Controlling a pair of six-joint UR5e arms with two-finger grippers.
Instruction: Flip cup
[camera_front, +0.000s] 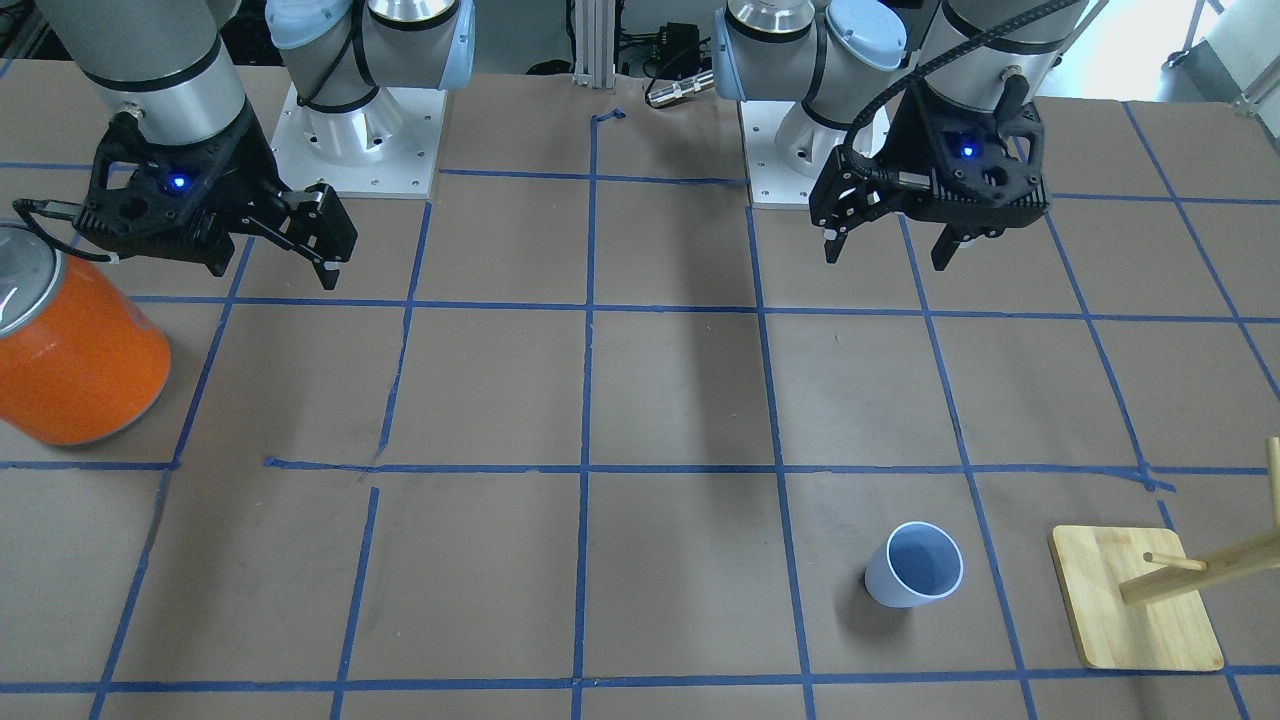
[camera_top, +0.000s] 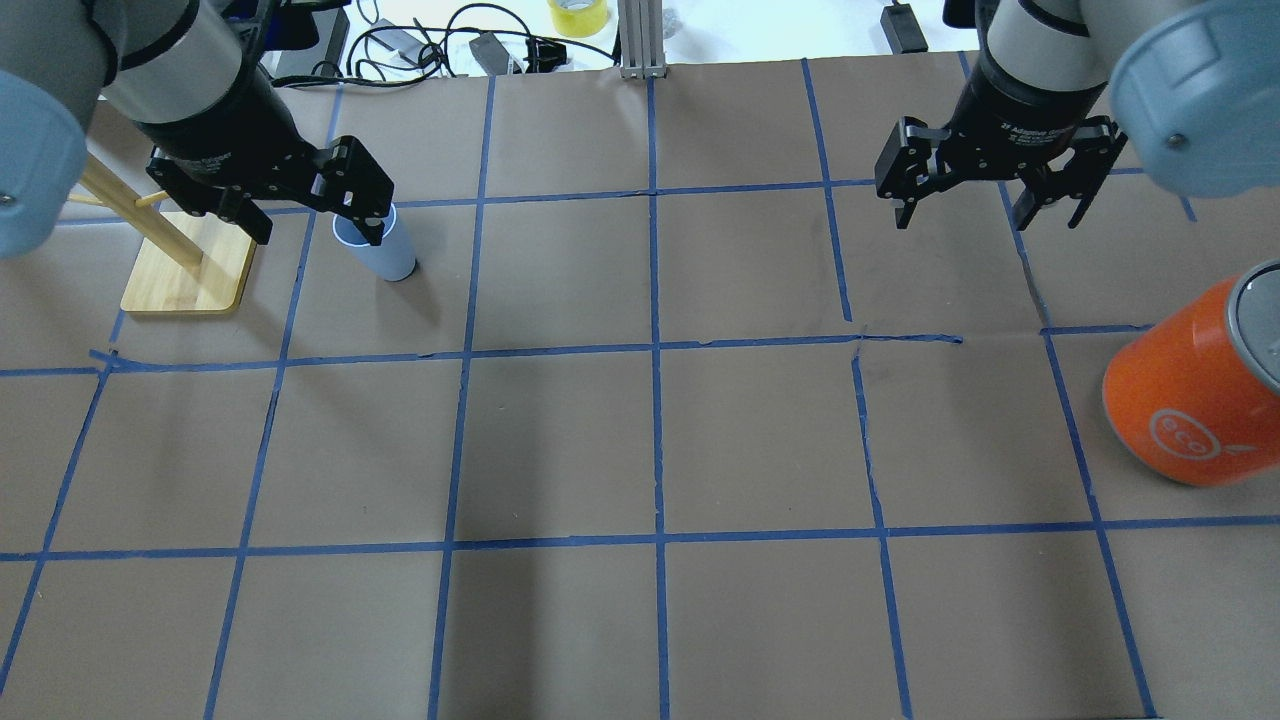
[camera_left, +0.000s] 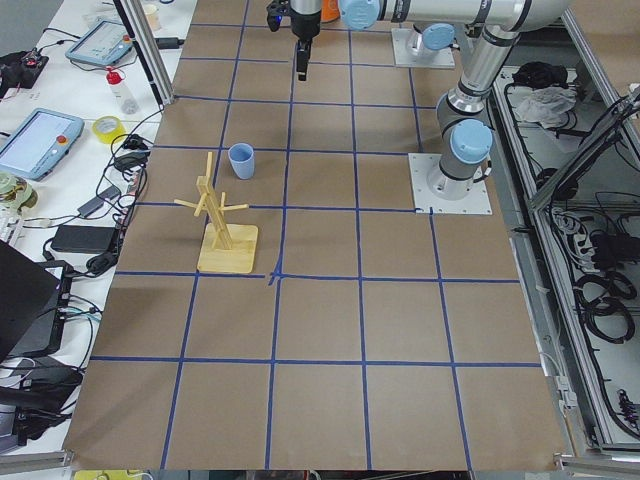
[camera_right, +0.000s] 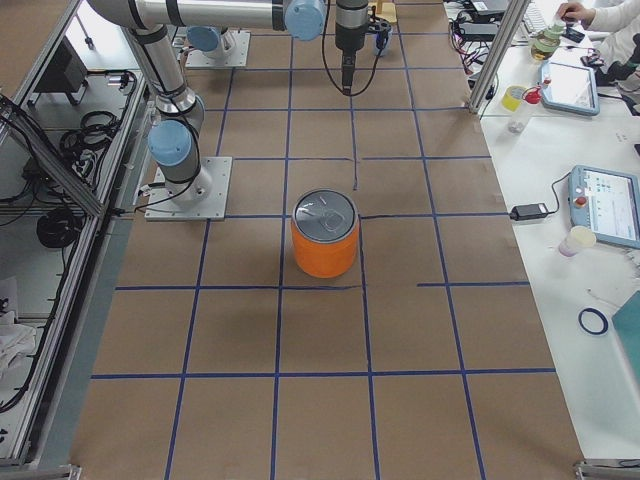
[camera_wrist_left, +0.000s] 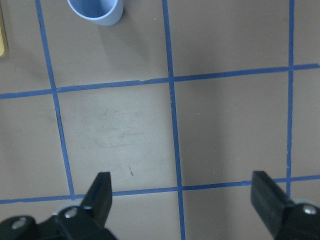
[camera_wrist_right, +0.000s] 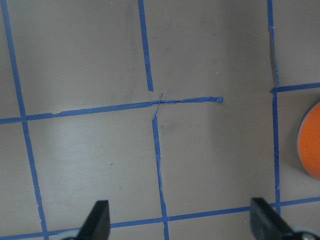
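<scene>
Partly hidden behind left claw (camera_top: 320, 234) in overhead view: rim of cup (camera_top: 388, 258), also cut by top edge in left wrist view. Cut at front view's left edge: orange can (camera_front: 75, 350).

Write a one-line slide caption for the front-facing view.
Upright cup stands near the wooden rack; the open left gripper hangs apart from it; orange can at the opposite end.

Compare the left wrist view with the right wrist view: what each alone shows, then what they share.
Only the left wrist view shows the small pale blue plastic cup, mouth up at the top edge. Only the right wrist view shows the large orange can, cut off at the right edge. Both show the brown table with blue tape lines, and the left gripper and right gripper each stand open.
</scene>
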